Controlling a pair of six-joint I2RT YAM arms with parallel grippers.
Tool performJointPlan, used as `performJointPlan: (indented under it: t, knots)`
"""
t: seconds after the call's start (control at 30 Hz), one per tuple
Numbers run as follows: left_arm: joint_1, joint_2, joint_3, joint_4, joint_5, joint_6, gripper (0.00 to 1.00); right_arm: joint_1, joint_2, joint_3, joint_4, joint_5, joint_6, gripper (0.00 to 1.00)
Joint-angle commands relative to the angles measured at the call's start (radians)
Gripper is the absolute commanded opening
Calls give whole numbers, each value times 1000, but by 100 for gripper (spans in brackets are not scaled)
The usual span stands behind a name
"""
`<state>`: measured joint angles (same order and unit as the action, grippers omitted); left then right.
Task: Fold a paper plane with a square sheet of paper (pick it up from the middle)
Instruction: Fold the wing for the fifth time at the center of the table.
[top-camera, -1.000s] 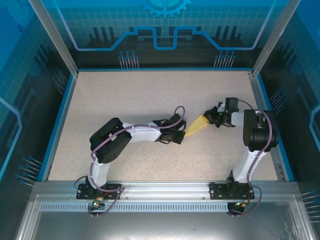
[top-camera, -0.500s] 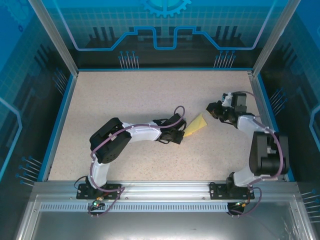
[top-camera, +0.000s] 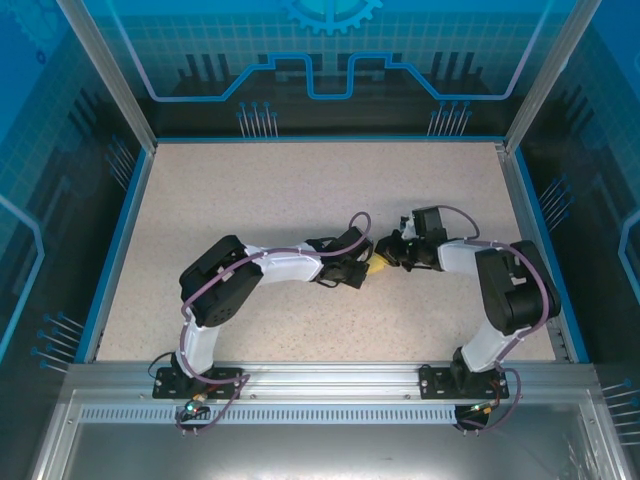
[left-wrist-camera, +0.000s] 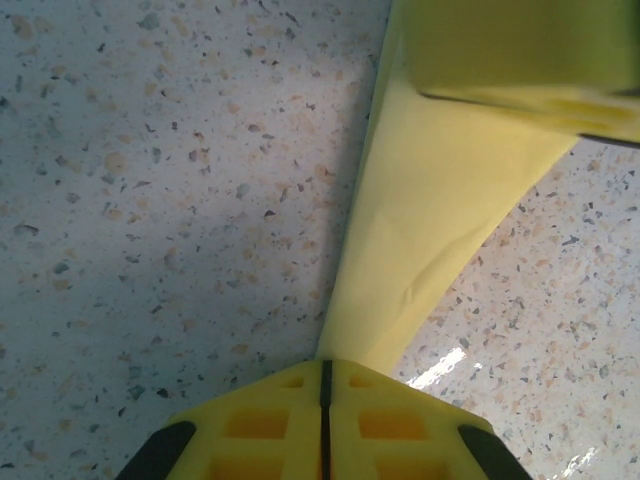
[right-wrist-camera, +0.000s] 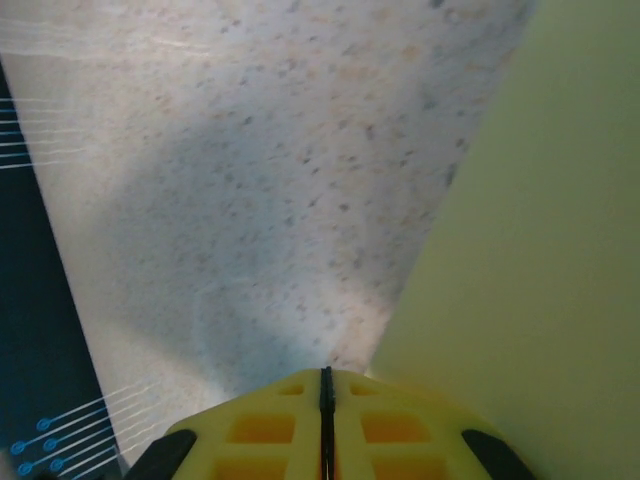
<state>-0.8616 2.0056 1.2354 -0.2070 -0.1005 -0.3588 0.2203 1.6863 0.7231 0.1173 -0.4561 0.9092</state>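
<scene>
The paper plane (top-camera: 378, 267) is a narrow folded pale-yellow wedge at the table's middle, mostly covered from above by the two grippers. My left gripper (top-camera: 366, 268) is shut on its near end. In the left wrist view the paper plane (left-wrist-camera: 440, 200) fans out from the shut left gripper (left-wrist-camera: 325, 362) toward a yellow finger (left-wrist-camera: 510, 50) of the right gripper lying on its far part. My right gripper (top-camera: 385, 257) is shut and sits over the paper. In the right wrist view the paper plane (right-wrist-camera: 540, 260) lies to the right of the shut right gripper (right-wrist-camera: 325, 372).
The speckled table (top-camera: 260, 200) is ringed by a blue rim and aluminium posts (top-camera: 523, 215). A dark blue side wall (right-wrist-camera: 30, 300) shows left of the right gripper. Both arm bases are bolted to the front rail (top-camera: 330, 380).
The right gripper drew back from the paper's far end, then swung left and down over it, hiding most of it from above. The left arm has stayed put.
</scene>
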Motion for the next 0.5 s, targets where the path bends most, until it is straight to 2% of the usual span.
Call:
performJointPlan:
  t: [0.0,0.2,0.4,0.47]
  knots:
    - [-1,97,-84,-249,-21,28,8,5,44,69,-17,73,-40,9]
    - [-2,94,-91,-258,-28,32,8,-44,110,125,-71,132,-122,9]
    - [-2,93,-94,-270,-37,32,8,-116,179,148,-49,100,-151,9]
    - [-2,91,-98,-273,-39,32,8,-147,202,139,13,48,-136,9]
